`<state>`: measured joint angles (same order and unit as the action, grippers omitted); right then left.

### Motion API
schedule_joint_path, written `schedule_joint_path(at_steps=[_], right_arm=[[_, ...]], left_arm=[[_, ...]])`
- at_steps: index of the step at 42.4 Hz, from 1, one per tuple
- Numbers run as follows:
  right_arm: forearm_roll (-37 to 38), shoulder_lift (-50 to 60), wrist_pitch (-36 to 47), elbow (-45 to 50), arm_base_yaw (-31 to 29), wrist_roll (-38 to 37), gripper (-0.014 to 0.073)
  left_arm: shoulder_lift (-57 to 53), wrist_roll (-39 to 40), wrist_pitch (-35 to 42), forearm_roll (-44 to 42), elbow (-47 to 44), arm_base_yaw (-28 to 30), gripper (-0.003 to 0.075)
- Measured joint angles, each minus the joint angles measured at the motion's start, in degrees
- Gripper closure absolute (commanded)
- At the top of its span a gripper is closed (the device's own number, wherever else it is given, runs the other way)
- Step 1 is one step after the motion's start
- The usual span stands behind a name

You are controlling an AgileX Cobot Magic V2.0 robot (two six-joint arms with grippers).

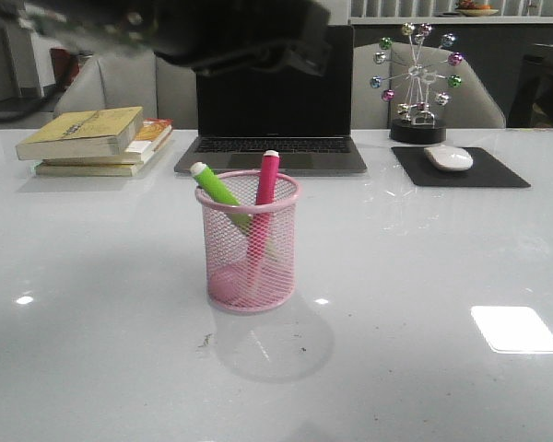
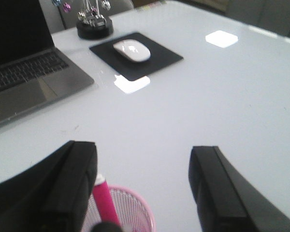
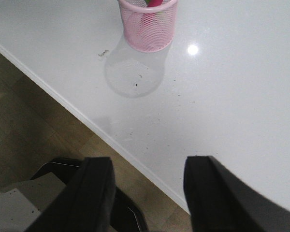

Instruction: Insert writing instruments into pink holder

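White glossy surface (image 1: 92, 304): we log the pink holder (image 1: 250, 249) at centre, green pen (image 1: 218, 191) leaning to 10 o'clock, magenta pen (image 1: 266, 184) near upright, both inside. Left gripper (image 2: 142, 186) wide, seemingly above the holder; right gripper (image 3: 147, 191) wide, empty.

No text, label, brand or number can be read anywhere. The top book (image 1: 81, 132) of the stack has dark marks on its yellow cover, too blurred to make out. The laptop (image 1: 273, 110) keys are too small to read, and its screen is dark.
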<state>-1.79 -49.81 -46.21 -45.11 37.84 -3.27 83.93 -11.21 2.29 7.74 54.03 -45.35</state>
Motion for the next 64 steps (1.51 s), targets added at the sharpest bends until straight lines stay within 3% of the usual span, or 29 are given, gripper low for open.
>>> schedule_joint_path(at_steps=[9,19,39,43,50,54,64], right_arm=[[0.0,0.0,0.0,0.0,0.0,0.0,0.0149],[0.0,0.0,0.0,0.0,0.0,0.0,0.0149],[3.6,0.0,1.9,0.0,0.0,0.0,0.0159],[4.8,0.0,2.8,0.0,0.0,0.0,0.0283],[5.4,0.0,3.3,0.0,0.0,0.0,0.0545],[5.4,0.0,3.3,0.0,0.0,0.0,0.0536],[5.5,0.0,3.3,0.0,0.0,0.0,0.0537]], left_arm=[[-11.5,-0.2,-27.9,-2.0,3.7,2.9,0.0245],[-21.6,0.9,-43.7,-2.8,3.1,8.5,0.0245],[-40.6,2.0,-47.5,-5.0,-13.3,11.0,0.0253],[-41.8,2.1,-47.7,-5.0,-14.7,11.2,0.0327],[-42.0,2.1,-47.8,-5.1,-14.9,11.2,0.0538],[-42.0,2.1,-47.8,-5.1,-14.9,11.2,0.0632],[-42.0,2.1,-47.8,-5.1,-14.9,11.2,0.0628]])
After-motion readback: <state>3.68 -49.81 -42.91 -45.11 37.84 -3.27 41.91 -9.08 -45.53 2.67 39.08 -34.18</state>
